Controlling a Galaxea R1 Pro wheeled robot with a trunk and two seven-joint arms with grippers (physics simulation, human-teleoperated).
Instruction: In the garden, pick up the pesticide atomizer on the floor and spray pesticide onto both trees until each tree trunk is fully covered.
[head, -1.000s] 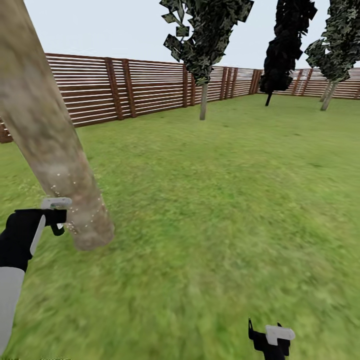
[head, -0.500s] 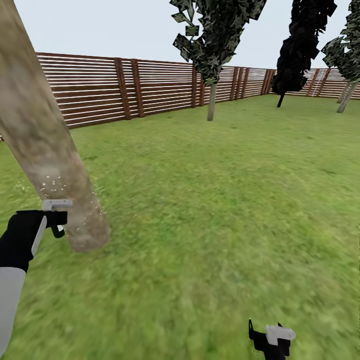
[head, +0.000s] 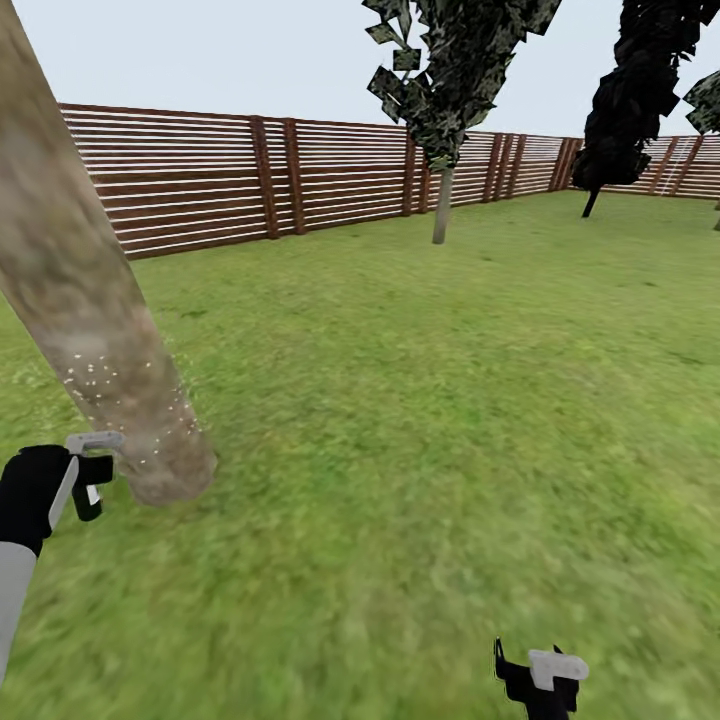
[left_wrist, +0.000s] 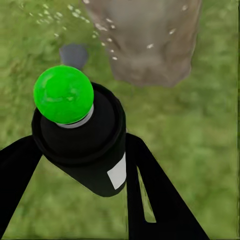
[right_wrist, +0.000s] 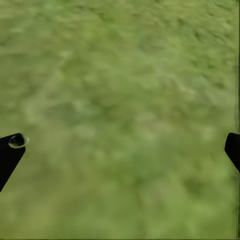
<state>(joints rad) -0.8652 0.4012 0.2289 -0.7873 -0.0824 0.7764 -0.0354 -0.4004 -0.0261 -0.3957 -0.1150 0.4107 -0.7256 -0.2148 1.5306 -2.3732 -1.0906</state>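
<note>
My left gripper (head: 88, 470) is shut on the pesticide atomizer (left_wrist: 82, 145), a black bottle whose round tip (left_wrist: 63, 94) shows bright green in the left wrist view. It sits low beside the base of a thick, leaning, pale mottled tree trunk (head: 85, 300), with the tip pointing at the trunk (left_wrist: 150, 45). Whitish pesticide specks (head: 105, 375) dot the lower trunk and drift near it (left_wrist: 97, 27). My right gripper (head: 540, 675) hangs low at the front right, open over bare grass (right_wrist: 120, 100).
Green lawn (head: 430, 400) spreads ahead to a brown slatted fence (head: 200, 180). A tree with a pale slim trunk and dark angular foliage (head: 441, 205) stands by the fence. A dark cypress-like tree (head: 625, 100) rises further right.
The fence and far trees have shifted right, so the camera has turned left. My left gripper with the atomizer sits lower in the picture. More specks show on the trunk.
</note>
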